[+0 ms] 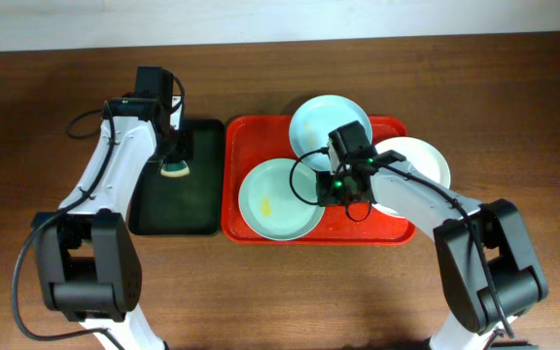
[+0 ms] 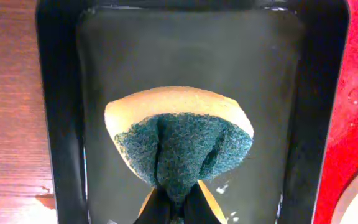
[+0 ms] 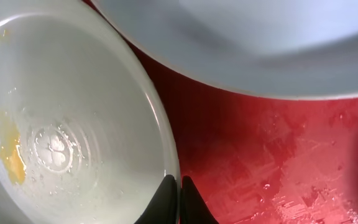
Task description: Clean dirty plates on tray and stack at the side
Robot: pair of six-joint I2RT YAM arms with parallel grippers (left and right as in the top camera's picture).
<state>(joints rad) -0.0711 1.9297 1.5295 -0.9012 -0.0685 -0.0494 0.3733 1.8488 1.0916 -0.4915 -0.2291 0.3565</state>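
1. Plates, three of them, lie on the red tray (image 1: 251, 131) at the middle of the wooden surface (image 1: 280, 292). None is stacked at the side yet, so we judge the task to be at its first cleaning step.
2. At the tray's front left is the smeared mint-blue plate (image 1: 275, 204), with a yellow smear (image 3: 11, 158) on its floor. The second mint-blue plate (image 1: 321, 122) sits behind it at the tray's back. The white plate (image 1: 418, 160) lies at the right, part of it over the tray's rim.
3. The right hand (image 3: 178, 196) is low at the right rim of the smeared plate. Its fingers are drawn close together, and the rim runs straight in between them, so we read it as gripping that rim to hold the plate steady.
4. The left hand (image 2: 178, 208) pinches a sponge (image 2: 179, 134), yellow foam with a dark green scouring face. It hangs over the black tray (image 1: 178, 209), which lies just left of the red tray.
5. For the next move, we judge that the left arm must carry the sponge rightward across the red tray's rim. It must then set the scouring face down on the yellow smear.
6. The right hand needs to keep the plate from sliding while it is wiped.
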